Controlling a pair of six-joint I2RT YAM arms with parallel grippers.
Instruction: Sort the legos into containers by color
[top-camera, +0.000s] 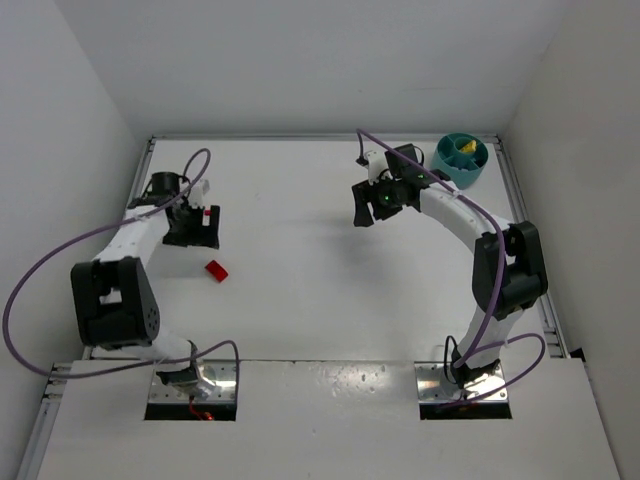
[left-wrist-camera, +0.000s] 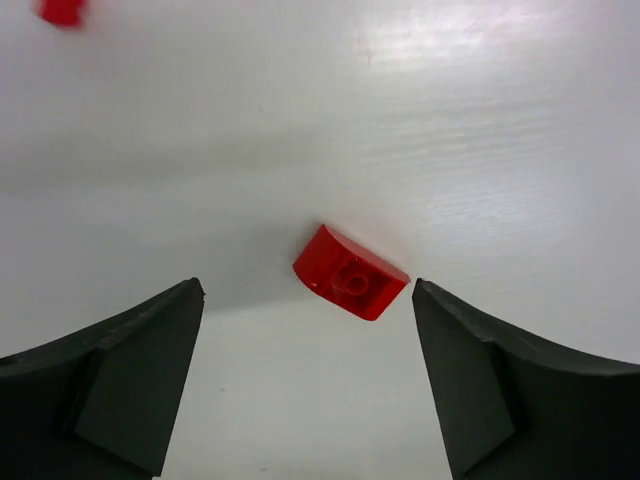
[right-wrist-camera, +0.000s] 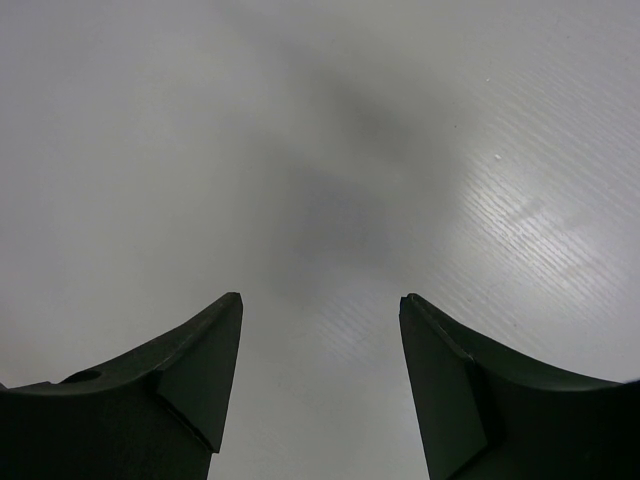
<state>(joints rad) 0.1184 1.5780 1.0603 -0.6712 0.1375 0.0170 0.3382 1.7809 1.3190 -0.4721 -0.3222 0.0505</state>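
My left gripper (top-camera: 205, 226) is open at the table's left side, low over the surface. In the left wrist view a red lego (left-wrist-camera: 350, 272) lies on the table just ahead of my open fingertips, closer to the right finger (left-wrist-camera: 480, 380). It shows in the top view as a small red spot (top-camera: 207, 213) just below the gripper. A second red lego (top-camera: 216, 270) lies farther back and shows blurred in the left wrist view (left-wrist-camera: 62, 10). The teal tub (top-camera: 478, 170) stands at the far right with a yellow lego (top-camera: 465, 147) inside. My right gripper (top-camera: 368, 207) is open and empty over bare table (right-wrist-camera: 320, 297).
White walls close in the table on the left, back and right. A metal rail (top-camera: 527, 240) runs along the right edge. Purple cables loop off both arms.
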